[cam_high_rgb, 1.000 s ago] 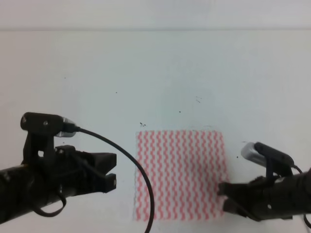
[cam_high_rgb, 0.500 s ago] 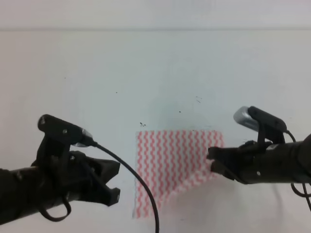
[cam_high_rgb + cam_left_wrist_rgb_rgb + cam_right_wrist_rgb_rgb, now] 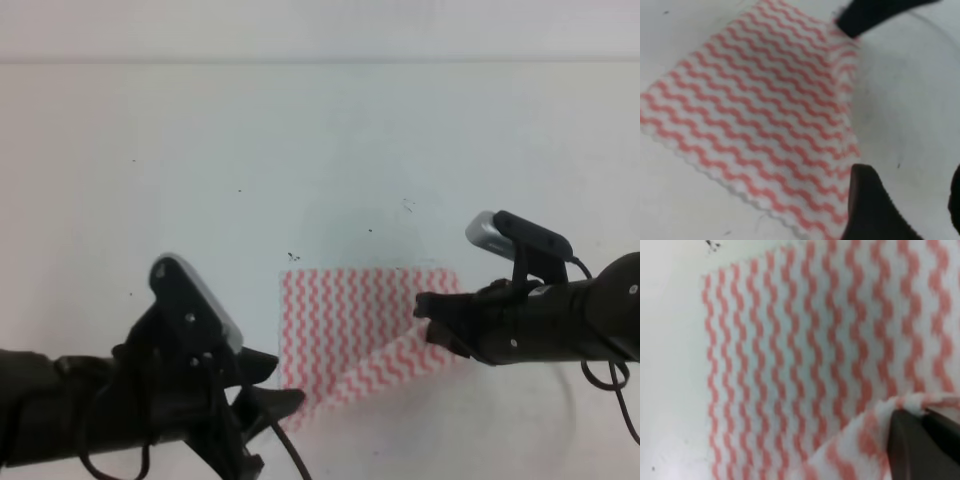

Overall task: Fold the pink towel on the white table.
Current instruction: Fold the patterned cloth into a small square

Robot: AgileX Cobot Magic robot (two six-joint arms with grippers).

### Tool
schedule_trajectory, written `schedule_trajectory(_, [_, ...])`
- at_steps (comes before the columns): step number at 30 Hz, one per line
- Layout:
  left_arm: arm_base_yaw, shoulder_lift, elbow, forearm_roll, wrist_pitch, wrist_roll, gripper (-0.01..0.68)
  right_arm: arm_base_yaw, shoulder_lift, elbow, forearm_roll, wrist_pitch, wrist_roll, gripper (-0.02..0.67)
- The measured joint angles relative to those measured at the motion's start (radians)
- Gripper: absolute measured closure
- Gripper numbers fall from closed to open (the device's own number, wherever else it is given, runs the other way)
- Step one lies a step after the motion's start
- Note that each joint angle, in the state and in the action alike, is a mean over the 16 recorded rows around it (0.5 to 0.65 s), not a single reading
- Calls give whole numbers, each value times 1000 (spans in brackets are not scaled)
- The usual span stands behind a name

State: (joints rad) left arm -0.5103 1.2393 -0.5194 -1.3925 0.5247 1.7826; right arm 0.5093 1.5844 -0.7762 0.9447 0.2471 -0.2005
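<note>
The pink towel [image 3: 340,315] lies on the white table [image 3: 200,150], its front right corner lifted and pulled diagonally over the rest. My right gripper [image 3: 428,322] is shut on that raised corner; in the right wrist view its fingers [image 3: 907,442] pinch the folded edge of the pink towel [image 3: 805,365]. At the towel's front left corner my left gripper [image 3: 272,385] stands open. The left wrist view shows one of its fingers [image 3: 870,205] beside the edge of the pink towel [image 3: 765,110], with bare table between the jaws.
A few tiny dark specks [image 3: 293,258] dot the table behind the towel. A black cable runs from the left arm [image 3: 100,410] off the bottom edge. The table's far edge [image 3: 320,62] meets a pale wall.
My right gripper has lifted the towel's front right corner and carried it back and left, folding it over. My left arm has swung right, up to the front left corner.
</note>
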Motion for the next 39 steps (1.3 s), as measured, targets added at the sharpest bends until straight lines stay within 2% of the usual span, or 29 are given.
schedule_trajectory(4, [0,50,0,-46,23,127,346,0,3,-14,1,-4,-11,666])
schedule_trajectory(14, [0,184,-1,-159,35,386,327,-3,6,-31,3,-9,-33,666])
schedule_trajectory(27, [0,283,-2,-267,-13,554,329,-7,8,-32,1,-9,-38,666])
schedule_trajectory(39, [0,296,-2,-283,-49,647,373,-7,10,-32,-2,-8,-40,666])
